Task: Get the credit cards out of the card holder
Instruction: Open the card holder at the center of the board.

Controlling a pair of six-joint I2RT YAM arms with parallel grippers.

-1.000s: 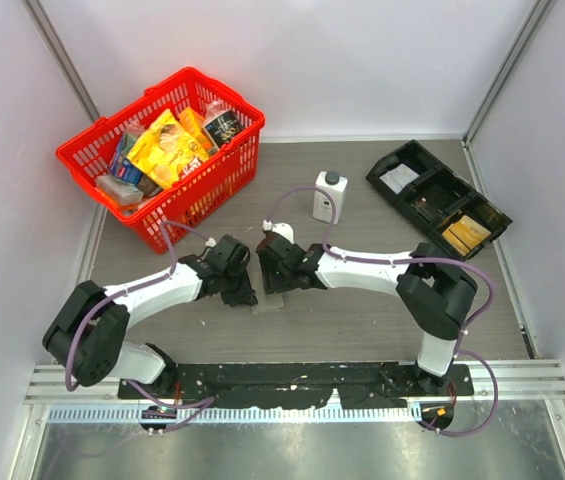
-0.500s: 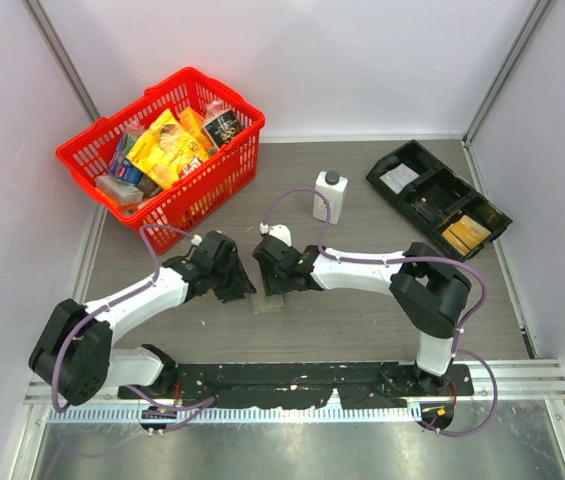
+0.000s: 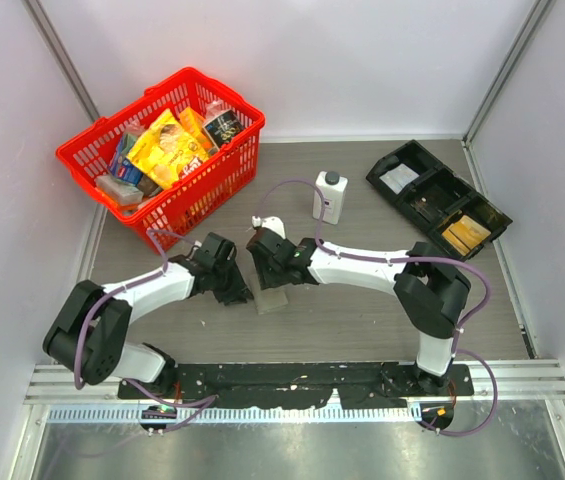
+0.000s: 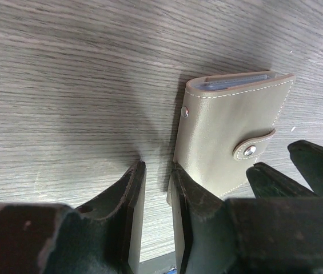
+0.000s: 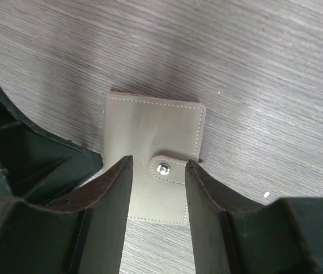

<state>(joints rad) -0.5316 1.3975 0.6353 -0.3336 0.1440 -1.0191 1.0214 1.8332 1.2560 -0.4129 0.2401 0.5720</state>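
Observation:
The card holder [image 3: 272,299] is a taupe snap-tab sleeve lying flat on the table between both grippers. In the left wrist view the card holder [image 4: 230,134] shows light blue credit card edges [image 4: 235,83] inside its open far end. My left gripper [image 4: 156,171] is low at the holder's left edge with a narrow empty gap between its jaws; its right finger [image 4: 187,194] overlaps that edge. In the top view the left gripper [image 3: 236,291] is just left of the holder. My right gripper [image 5: 159,164] is open above the card holder [image 5: 150,131], its jaws either side of the snap tab [image 5: 163,168]. In the top view the right gripper [image 3: 274,279] is at the holder's far end.
A red basket [image 3: 224,185] of packets stands at the back left. A white bottle [image 3: 329,197] stands behind the grippers. A long black tray [image 3: 432,172] with an orange packet [image 3: 465,235] lies at the back right.
The left gripper stayed at the holder's left edge. The right gripper shifted slightly left and farther back. The card holder turned slightly.

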